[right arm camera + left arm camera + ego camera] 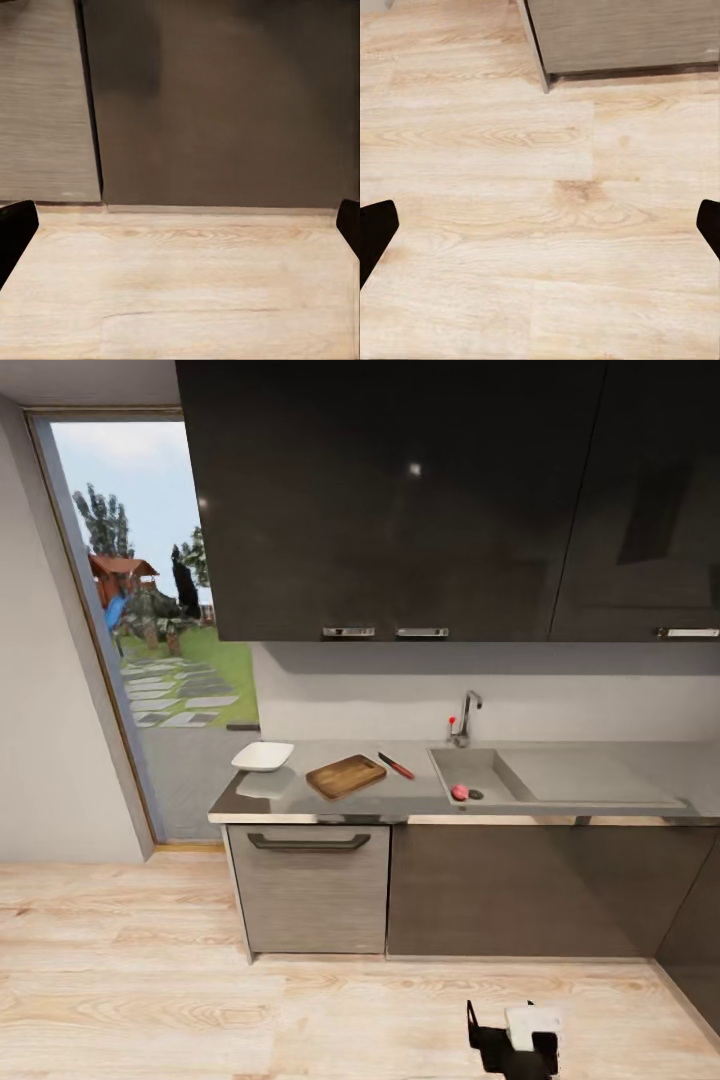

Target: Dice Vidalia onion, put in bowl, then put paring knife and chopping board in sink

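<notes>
Jaws on both arms are spread wide w/ nothing between them: the left wrist view has dark fingertips at each edge over bare wood floor, the right wrist view has the same fingertips facing the grey cabinet fronts. In the head view a gripper hangs low over the floor, well short of the worktop; can't tell which arm it is.

Step, by my read: approach only, nothing picked yet. Next move needs the base driven up to the sink, then a reach down for the onion, which lies in the basin just beside the dark drain.

Relative to the sink: paring knife lies just beside its rim on the window side, long axis diagonal, red handle toward the sink, blade toward the back wall. Chopping board is next past the knife, long axis also diagonal. Bowl is farthest, near the worktop's end.
</notes>
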`<state>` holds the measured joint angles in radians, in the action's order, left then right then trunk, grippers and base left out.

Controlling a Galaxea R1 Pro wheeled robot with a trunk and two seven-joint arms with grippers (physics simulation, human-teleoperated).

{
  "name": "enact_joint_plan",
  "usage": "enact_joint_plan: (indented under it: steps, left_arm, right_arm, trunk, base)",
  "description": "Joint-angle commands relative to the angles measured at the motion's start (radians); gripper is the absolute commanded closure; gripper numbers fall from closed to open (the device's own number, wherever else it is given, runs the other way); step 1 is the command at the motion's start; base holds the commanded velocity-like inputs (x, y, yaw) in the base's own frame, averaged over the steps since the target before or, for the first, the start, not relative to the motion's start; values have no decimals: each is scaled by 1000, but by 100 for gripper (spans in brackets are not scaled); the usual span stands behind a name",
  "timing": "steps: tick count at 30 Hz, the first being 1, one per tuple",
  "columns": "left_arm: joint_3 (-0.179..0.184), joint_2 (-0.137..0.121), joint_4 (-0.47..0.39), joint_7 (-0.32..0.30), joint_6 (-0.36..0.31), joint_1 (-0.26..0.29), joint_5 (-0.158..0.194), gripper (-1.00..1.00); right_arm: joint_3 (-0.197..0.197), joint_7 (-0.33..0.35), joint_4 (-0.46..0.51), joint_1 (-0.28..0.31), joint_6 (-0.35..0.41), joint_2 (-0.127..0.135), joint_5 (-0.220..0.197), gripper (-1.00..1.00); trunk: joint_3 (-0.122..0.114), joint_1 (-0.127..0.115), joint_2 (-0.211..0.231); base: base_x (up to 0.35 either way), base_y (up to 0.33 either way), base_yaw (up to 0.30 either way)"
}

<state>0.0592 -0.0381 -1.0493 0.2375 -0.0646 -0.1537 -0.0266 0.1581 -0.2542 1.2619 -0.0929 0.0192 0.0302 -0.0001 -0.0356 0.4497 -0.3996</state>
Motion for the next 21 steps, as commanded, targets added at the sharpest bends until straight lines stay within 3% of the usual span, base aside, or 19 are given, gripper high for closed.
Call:
enact_joint_plan:
  steps: [1, 2, 4, 5, 7, 9, 12, 18, 21]
  left_arm:
    - [4, 3, -68, 17, -74, -1, -1, -100]
    - [4, 15, -183, 28, -193, 0, -1, -100]
    - [4, 36, -336, 36, -340, 3, -1, -100]
    - [4, 44, -370, 37, -376, 6, -1, -100]
    - [5, 84, -448, 42, -461, 39, -4, -100]
    - [5, 107, -474, 44, -496, 82, -6, -100]
    - [5, 122, -490, 44, -541, 136, -8, -100]
    - [5, 131, -500, 43, -639, 239, -6, -100]
    - [5, 133, -501, 41, -662, 323, -3, -100]
  right_arm:
    - [3, -15, 43, 5, 48, -1, -1, -100]
    - [3, -26, 108, 18, 121, -6, -1, -100]
    - [3, -38, 180, 47, 192, -18, -1, -100]
    - [3, -41, 196, 58, 208, -23, -1, -100]
    - [3, -52, 236, 110, 250, -48, -1, -100]
    - [3, -60, 250, 150, 284, -61, 0, -100]
    - [3, -67, 258, 200, 353, -70, -1, -100]
    - [3, -74, 262, 296, 432, -83, -1, -100]
    - [3, -79, 263, 363, 449, -86, -1, -100]
  trunk:
    - [0, 0, 0]
    - [0, 0, 0]
    - [0, 0, 0]
    - [0, 0, 0]
    - [0, 0, 0]
    - [0, 0, 0]
    - [0, 0, 0]
    - [0, 0, 0]
    - [0, 0, 0]
  base:
    - [2, -1, 0]
    - [1, 0, 0]
    - [1, 0, 0]
    - [0, 0, 0]
    - [0, 0, 0]
    - [0, 0, 0]
    - [0, 0, 0]
    - [0, 0, 0]
    - [0, 0, 0]
